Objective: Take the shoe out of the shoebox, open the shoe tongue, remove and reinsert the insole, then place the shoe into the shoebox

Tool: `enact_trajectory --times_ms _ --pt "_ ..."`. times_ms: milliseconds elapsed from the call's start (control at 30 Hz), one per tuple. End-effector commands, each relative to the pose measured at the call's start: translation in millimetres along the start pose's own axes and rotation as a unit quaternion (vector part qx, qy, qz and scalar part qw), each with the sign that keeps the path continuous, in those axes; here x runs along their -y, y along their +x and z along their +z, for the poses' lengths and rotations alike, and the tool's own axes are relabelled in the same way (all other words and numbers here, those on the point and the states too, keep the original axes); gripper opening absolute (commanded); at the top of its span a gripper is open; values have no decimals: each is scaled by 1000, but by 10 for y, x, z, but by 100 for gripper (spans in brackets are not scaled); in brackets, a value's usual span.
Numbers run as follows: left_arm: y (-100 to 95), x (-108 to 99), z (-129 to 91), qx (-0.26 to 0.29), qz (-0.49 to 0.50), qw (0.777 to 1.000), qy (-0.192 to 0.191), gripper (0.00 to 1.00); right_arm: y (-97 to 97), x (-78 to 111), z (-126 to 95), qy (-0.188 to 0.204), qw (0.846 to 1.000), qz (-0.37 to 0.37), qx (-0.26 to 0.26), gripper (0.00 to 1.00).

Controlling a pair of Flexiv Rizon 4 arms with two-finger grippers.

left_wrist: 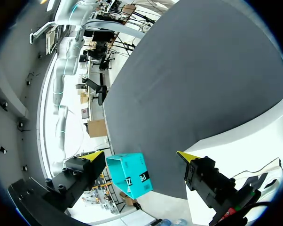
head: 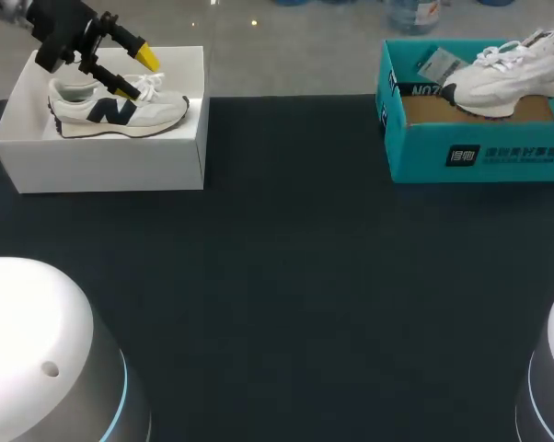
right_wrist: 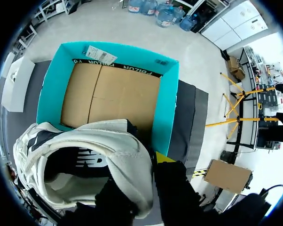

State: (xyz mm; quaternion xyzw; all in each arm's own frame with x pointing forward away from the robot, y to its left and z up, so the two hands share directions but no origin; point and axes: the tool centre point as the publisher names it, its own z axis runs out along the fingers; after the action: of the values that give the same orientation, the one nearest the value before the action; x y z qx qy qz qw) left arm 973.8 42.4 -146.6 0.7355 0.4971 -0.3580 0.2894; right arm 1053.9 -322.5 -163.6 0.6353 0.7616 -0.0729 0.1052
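A dark table (head: 286, 276) fills most of the frame, with a box at each far corner. At the upper right stands a teal shoebox (head: 470, 157), open, its brown cardboard floor showing. At the upper left is a white shoebox (head: 111, 166), also open. A white shoe (head: 512, 74) hangs over the right part of the teal box, toe pointing left and sole about level with the rim. In the white box a pale shoe with a dark N (head: 116, 109) sits upright, toe to the right. The left tool (head: 137, 74) hovers well above the white box, its yellow tips spread well apart with nothing between them. From its wrist camera, the right tool (right_wrist: 151, 165) is clamped on the white shoe's heel collar, with one yellow tip peeking out against the outside of the heel.
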Motion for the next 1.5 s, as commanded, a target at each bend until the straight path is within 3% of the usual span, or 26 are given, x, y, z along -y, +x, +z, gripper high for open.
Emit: enact_trajectory --times_ms 33,133,333,800,1500 --pt "5 -3 -6 -1 1 1000 1 100 -7 -41 -23 6 1000 -1 -1 0" --pt "5 -3 -6 -1 1 1000 1 100 -71 -64 7 12 995 94 0 0" --pt "5 -3 -6 -1 1 1000 1 100 -191 -43 19 15 983 181 8 0" --pt "5 -3 -6 -1 1 1000 1 100 -108 -39 137 23 980 197 30 0" --pt "5 -3 -6 -1 1 1000 1 100 0 -124 1031 11 967 245 62 0"
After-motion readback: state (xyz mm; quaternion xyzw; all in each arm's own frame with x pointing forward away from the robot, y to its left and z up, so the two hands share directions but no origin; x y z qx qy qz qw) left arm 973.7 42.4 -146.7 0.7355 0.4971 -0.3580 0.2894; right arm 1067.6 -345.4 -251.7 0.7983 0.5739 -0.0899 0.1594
